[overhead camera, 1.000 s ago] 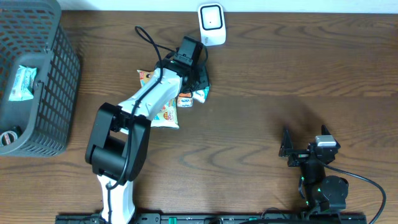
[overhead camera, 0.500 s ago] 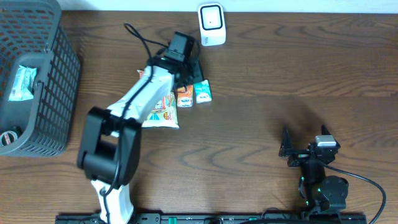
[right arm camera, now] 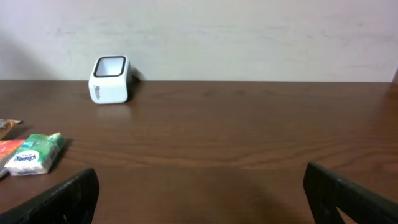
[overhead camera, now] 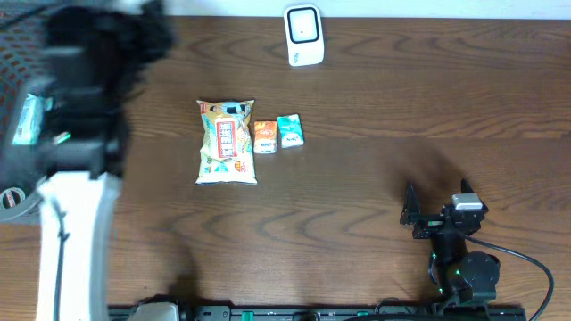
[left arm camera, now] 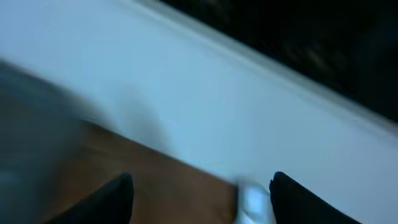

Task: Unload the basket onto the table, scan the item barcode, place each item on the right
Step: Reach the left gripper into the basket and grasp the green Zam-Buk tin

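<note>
Right gripper (right arm camera: 200, 179): nearest the base, low over the table (overhead camera: 375, 160). Fingers spread wide, nothing between them. All items lie well apart, ahead and to its left.
Left gripper (left arm camera: 200, 182): wrist view is smeared. The two dark fingers (left arm camera: 115, 196) stand apart and pinch nothing.
Left arm (overhead camera: 76, 205): a blur at the left edge in the overhead view, well apart from the items.
Items: a row at mid-table, all lying flat. The snack bag (overhead camera: 226, 141) is leftmost, the orange packet (overhead camera: 264, 136) just beside its right edge, and the teal packet (overhead camera: 290, 130) just beside that.
Handling, my guess: all are light. The bag is puffy, crinkly film that is slick and crushable. The two small packets are soft and give under squeeze.
Where to hold: across the short sides of a small packet, or the bag by a sealed end, leaving the printed face bare.
Barcodes: too small to find on any item.
Scanner (overhead camera: 303, 36): farthest, upright at the table's back edge by the wall, beyond the row and apart from it.
</note>
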Motion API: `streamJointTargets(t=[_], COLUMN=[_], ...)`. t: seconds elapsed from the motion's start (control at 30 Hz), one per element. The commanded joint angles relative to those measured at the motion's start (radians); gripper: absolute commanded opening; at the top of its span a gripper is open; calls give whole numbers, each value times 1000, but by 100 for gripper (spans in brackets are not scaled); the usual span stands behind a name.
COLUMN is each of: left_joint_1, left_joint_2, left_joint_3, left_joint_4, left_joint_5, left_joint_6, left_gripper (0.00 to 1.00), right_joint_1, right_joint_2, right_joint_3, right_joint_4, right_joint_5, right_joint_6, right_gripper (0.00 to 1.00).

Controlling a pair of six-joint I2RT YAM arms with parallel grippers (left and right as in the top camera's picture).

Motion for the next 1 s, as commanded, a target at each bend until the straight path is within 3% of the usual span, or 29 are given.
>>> streamJointTargets(t=[0.0, 0.17, 0.33, 0.57, 0.97], left_joint_1=[182, 435, 563, 607, 612], left_joint_2=[-2, 62, 187, 379, 620], left_joint_3=[8, 8, 8, 8, 8], left_joint_4=[-37, -183, -321, -441, -437], left_joint_5=[-116, -179, -185, -313, -412], left_joint_6=[25, 25, 24, 44, 352], left_gripper=[69, 69, 69, 69, 70], right_joint_1=[3, 3, 3, 3, 3], right_joint_2=[-6, -6, -6, -6, -6], right_joint_3=[-2, -1, -1, -1, -1], right_joint_4=[-5, -5, -5, -5, -5], right_joint_5=[-6, -6, -6, -6, -6], right_joint_6=[11, 11, 11, 11, 11], right_gripper=[99, 99, 99, 99, 99])
